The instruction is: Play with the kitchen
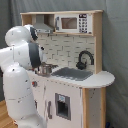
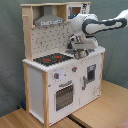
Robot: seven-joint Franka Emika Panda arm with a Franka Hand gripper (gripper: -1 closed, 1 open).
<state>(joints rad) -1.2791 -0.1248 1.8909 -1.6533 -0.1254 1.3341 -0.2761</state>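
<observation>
The kitchen (image 1: 75, 75) (image 2: 62, 75) is a tall white-and-wood toy that fills the middle of both exterior views, standing upright on a wood floor (image 2: 105, 107) before a grey curtain (image 1: 117, 45). In the second exterior view its black-and-red hob (image 2: 52, 59) lies at the counter's left end, above two knobs (image 2: 65, 73) and the oven door (image 2: 64, 95). A grey hood (image 2: 50, 20) hangs under the top shelf, over the dotted backsplash (image 2: 52, 40). In the first exterior view the grey sink (image 1: 72, 74) is sunk in the counter, the black tap (image 1: 85, 59) arches up at its back edge, and a microwave panel (image 1: 75, 22) sits in the upper shelf.

The arm (image 1: 20, 65) (image 2: 102, 24) reaches over the counter, and the gripper (image 2: 79, 47) is at a metal pot (image 1: 46, 68) (image 2: 81, 52) between hob and sink. Whether the gripper is clenched or released, I cannot tell.
</observation>
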